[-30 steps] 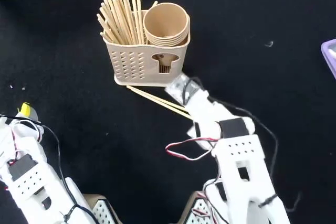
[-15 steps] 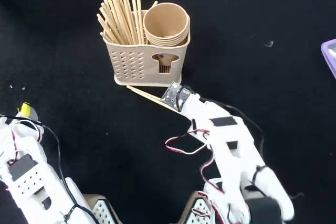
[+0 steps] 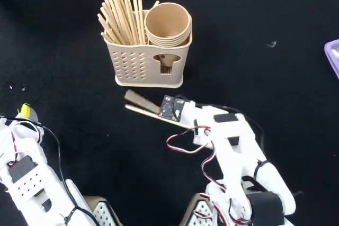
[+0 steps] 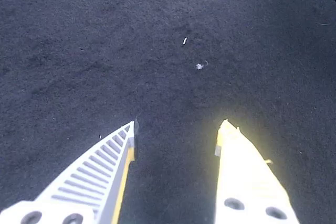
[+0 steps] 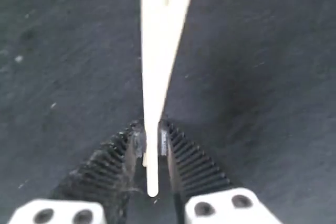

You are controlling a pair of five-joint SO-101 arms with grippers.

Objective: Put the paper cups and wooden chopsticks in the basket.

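The left pincer point(image 4: 176, 129) hangs released over bare table point(image 3: 79, 130) at the near left, well apart from everything in the task.

Farther in, the right pincer point(image 5: 151, 129) is clenched on a chopstick pair point(image 5: 157, 51). It grips close to one end, so nearly the whole length juts out ahead of the jaws. From above, the pair's long axis runs roughly along the front wall of the basket point(image 3: 143, 64), with the free tips toward the left arm's side. The pair sits just in front of that wall and apart from it. I cannot tell whether it is lifted off the table.

Beyond, the basket holds nested cups point(image 3: 167, 22) in its right compartment and standing chopsticks point(image 3: 121, 19) in its left.

The right arm is far nearer. The coming move likely calls for tipping the pair upright and carrying it farther, over the left compartment.
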